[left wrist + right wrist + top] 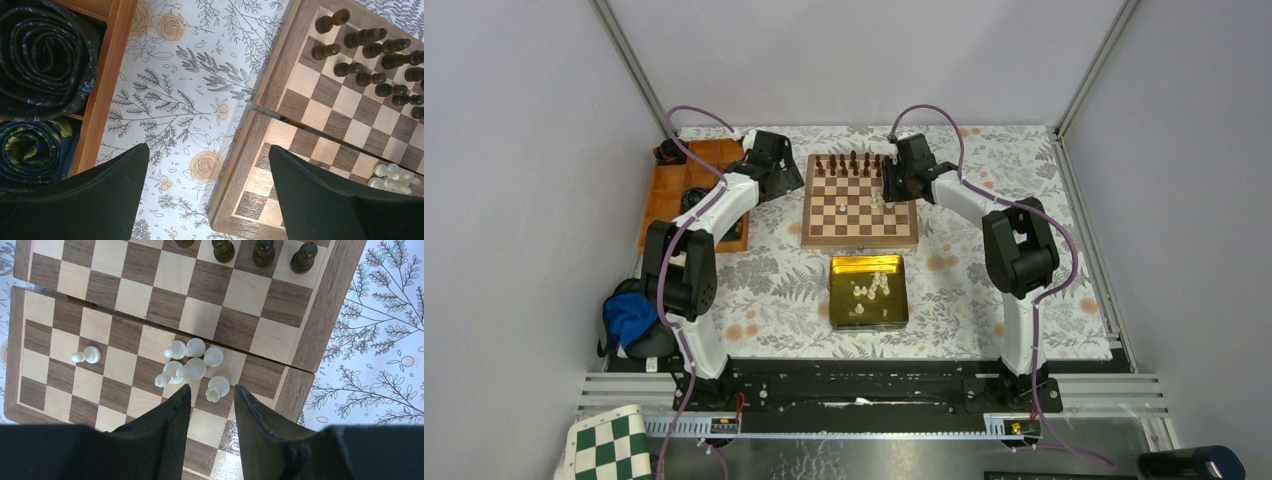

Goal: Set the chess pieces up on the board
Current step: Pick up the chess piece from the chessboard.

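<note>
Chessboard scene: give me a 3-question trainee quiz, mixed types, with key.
1. True or false: the cream chess pieces on the chessboard stand upright in a neat row.
2. More cream pieces wait off the board in: A) gold tin B) orange tray C) checkered mat.
3. Which pincer hangs over the cream cluster on the board?
Key: 1 false: they stand in a cluster, with one apart. 2 A. 3 the right pincer, jaws apart with nothing between them.
</note>
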`<control>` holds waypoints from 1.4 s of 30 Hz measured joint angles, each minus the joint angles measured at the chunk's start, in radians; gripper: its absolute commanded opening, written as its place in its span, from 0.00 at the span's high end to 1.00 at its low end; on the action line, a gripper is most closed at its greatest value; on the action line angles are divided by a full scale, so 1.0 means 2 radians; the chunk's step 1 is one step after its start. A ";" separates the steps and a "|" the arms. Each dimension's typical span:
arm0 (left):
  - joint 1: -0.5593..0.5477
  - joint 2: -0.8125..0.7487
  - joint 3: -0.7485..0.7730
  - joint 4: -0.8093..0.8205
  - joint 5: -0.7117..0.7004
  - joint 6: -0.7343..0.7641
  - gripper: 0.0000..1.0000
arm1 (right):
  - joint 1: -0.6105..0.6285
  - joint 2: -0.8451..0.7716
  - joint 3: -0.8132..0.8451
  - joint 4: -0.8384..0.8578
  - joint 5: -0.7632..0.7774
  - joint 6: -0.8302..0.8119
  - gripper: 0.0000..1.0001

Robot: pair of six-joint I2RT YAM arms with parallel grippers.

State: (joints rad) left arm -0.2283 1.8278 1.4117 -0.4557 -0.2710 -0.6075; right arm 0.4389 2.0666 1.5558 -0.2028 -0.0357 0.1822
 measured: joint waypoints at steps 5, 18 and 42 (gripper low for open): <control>0.000 0.000 0.000 0.002 0.001 0.000 0.04 | 0.000 0.009 0.010 -0.002 0.000 -0.004 0.58; 0.000 0.001 0.000 0.003 0.001 0.000 0.04 | 0.000 0.016 0.017 -0.013 0.001 -0.011 0.61; 0.000 0.001 0.000 0.003 0.001 0.000 0.05 | 0.000 0.024 0.017 -0.016 0.009 -0.015 0.91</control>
State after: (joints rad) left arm -0.2283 1.8297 1.4117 -0.4488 -0.2691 -0.6079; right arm 0.4389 2.1143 1.5902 -0.2348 -0.0181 0.1524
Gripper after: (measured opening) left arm 0.957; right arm 0.187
